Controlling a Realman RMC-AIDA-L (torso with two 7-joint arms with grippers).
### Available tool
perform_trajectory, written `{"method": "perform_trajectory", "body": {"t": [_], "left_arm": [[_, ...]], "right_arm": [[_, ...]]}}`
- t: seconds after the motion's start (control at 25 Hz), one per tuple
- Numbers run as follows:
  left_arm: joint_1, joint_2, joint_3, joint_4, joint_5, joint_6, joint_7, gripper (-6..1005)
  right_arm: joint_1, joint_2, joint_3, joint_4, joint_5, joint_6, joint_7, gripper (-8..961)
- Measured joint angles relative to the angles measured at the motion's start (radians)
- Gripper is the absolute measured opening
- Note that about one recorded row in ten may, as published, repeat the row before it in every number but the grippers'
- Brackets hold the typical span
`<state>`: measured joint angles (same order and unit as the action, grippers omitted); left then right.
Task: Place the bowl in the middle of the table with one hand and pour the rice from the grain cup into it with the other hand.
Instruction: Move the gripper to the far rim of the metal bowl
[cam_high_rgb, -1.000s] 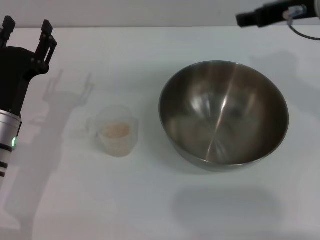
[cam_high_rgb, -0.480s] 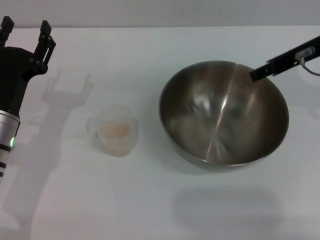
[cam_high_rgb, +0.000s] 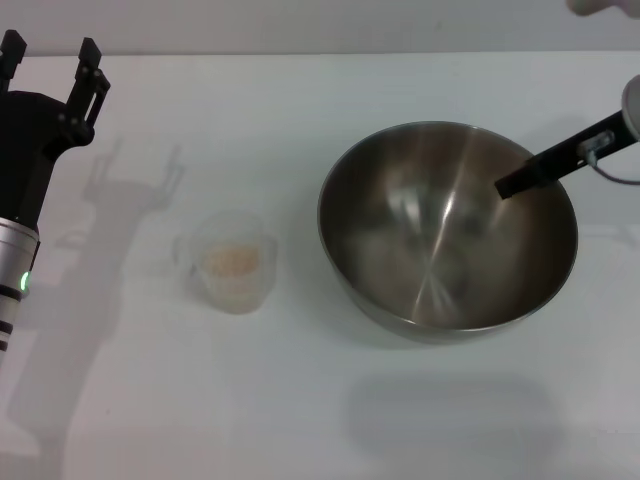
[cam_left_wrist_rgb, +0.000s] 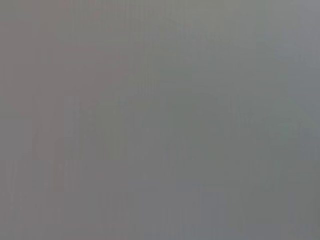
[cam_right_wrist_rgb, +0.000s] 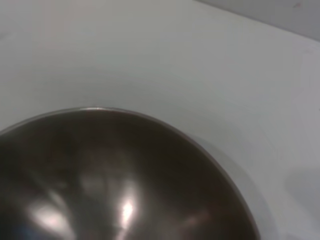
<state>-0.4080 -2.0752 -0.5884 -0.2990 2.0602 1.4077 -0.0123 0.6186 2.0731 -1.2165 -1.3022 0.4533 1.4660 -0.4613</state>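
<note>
The white desk (cam_high_rgb: 300, 420) is seen bare along its near edge. A little farther in, left of centre, the grain cup (cam_high_rgb: 232, 262) is found standing upright, with the rice (cam_high_rgb: 230, 261) lying as a pale beige layer inside it and its handle turned to the left. Well apart to its right, right of centre, the bowl (cam_high_rgb: 447, 230) is set upright on the desk, its shiny inside open to view. In the right wrist view the bowl (cam_right_wrist_rgb: 120, 175) fills the lower part of the picture, with the desk (cam_right_wrist_rgb: 150, 60) beyond its rim.

At the left edge, the left gripper (cam_high_rgb: 52, 62) is held above the desk, well apart from the cup, with its jaws spread wide and pointing toward the far side; nothing is held between them. Nothing can be made out in the left wrist view.

On the right, a dark finger of the right gripper (cam_high_rgb: 545, 167) is reached in over the bowl's far right rim. Only this one part is shown, so the state of its jaws cannot be told.
</note>
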Motion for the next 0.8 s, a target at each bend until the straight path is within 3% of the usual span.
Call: {"method": "perform_trajectory", "body": {"t": [0.52,0.8], "left_arm": [[0.0,0.0,-0.004,0.0,-0.001,-0.002,0.0,711],[-0.002,0.0,-0.015,0.0,-0.002,-0.003,-0.002,708]], "right_arm": [[-0.003,-0.004,0.028,0.046,0.083,-0.035,-0.073,548],[0.001,-0.005,0.03,0.053,0.078,-0.037,-0.082,177]]}}
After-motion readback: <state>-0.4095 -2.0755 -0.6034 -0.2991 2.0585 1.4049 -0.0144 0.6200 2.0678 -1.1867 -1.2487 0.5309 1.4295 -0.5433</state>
